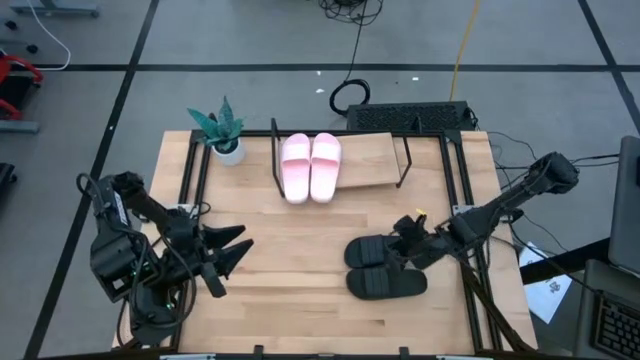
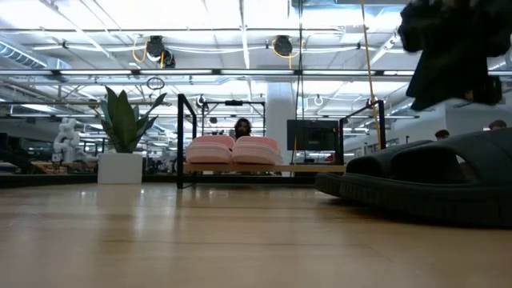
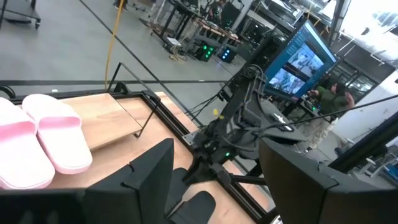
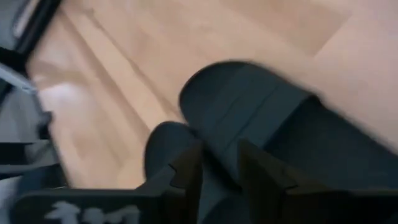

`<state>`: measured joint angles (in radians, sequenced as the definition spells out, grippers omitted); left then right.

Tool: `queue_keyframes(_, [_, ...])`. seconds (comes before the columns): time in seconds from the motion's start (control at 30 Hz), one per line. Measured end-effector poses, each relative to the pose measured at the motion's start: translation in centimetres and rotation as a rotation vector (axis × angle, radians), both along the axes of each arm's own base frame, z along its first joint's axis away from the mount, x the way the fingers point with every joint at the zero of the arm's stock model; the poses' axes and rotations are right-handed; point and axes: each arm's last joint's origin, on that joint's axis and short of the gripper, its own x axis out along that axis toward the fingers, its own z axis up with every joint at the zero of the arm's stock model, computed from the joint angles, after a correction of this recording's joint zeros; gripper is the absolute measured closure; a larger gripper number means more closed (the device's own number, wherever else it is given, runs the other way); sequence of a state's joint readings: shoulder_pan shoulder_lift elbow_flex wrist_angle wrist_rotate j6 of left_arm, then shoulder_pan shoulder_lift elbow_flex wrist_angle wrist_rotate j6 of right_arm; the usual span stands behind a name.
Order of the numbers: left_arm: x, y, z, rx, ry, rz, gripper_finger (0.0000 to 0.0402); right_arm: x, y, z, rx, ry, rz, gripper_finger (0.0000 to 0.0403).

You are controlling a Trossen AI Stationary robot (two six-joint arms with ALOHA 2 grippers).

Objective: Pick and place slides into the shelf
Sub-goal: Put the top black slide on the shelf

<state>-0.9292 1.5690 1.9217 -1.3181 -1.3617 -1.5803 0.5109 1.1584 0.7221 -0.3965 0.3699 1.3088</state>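
Slides [image 1: 311,166] on shelf [image 1: 370,160], no legible writing

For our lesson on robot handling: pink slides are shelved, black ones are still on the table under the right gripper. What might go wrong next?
1. The right gripper sits low over the black slides, which lie touching; gripping one may drag the other.
2. Only the right part of the shelf is free, beside the pink slides; a carried slide could knock them or the wire frame.
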Motion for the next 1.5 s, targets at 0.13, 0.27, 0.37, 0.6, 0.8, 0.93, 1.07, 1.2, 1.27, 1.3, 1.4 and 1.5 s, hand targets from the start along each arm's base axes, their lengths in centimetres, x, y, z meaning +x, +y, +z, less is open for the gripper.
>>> queue_keyframes(0.13, [0.2, 0.0, -0.1, -0.002, 0.001, 0.006, 0.0165, 0.3, -0.9, -2.2, 0.085, -0.064, 0.02, 0.029])
queue_keyframes(0.27, [0.3, 0.2, -0.1, -0.012, 0.003, 0.009, 0.0165, 0.2, -2.0, -3.5, 0.154, -0.074, 0.05, 0.0263])
queue_keyframes(0.37, [0.4, 0.2, -0.1, -0.015, 0.003, 0.01, 0.0165, -0.1, -2.6, -3.7, 0.191, -0.065, 0.074, 0.0246])
queue_keyframes(0.6, [0.3, 0.2, -0.1, -0.021, 0.009, 0.004, 0.0165, -0.9, -3.2, -1.1, 0.177, -0.22, 0.118, 0.0244])
queue_keyframes(0.8, [0.3, 0.2, -0.1, -0.021, 0.014, 0.0, 0.0165, -3.0, -3.9, -0.9, 0.17, -0.126, 0.09, 0.0264])
queue_keyframes(0.93, [0.4, 0.3, -0.1, -0.016, 0.018, 0.004, 0.0165, -3.0, -3.9, -1.3, 0.165, -0.094, 0.084, 0.0268])
queue_keyframes(1.07, [0.6, 0.4, -0.1, -0.017, 0.018, 0.012, 0.0165, -2.4, -3.9, -2.0, 0.139, -0.055, 0.082, 0.0267])
queue_keyframes(1.2, [0.8, 0.6, -0.1, -0.022, 0.026, 0.015, 0.0165, -1.7, -3.9, -2.6, 0.126, -0.05, 0.08, 0.0266])
queue_keyframes(1.27, [0.9, 0.7, -0.2, -0.029, 0.034, 0.014, 0.0165, -1.2, -4.0, -2.8, 0.118, -0.052, 0.082, 0.0266])
queue_keyframes(1.3, [1.0, 0.7, -0.2, -0.032, 0.036, 0.015, 0.0165, -1.0, -4.0, -3.0, 0.114, -0.051, 0.082, 0.0266])
queue_keyframes(1.4, [1.0, 0.8, -0.2, -0.034, 0.037, 0.015, 0.0165, -0.5, -4.2, -3.5, 0.118, -0.03, 0.089, 0.0266])
queue_keyframes(1.5, [1.0, 0.7, -0.2, -0.035, 0.037, 0.014, 0.0165, -0.2, -4.3, -4.1, 0.124, -0.003, 0.092, 0.0266])
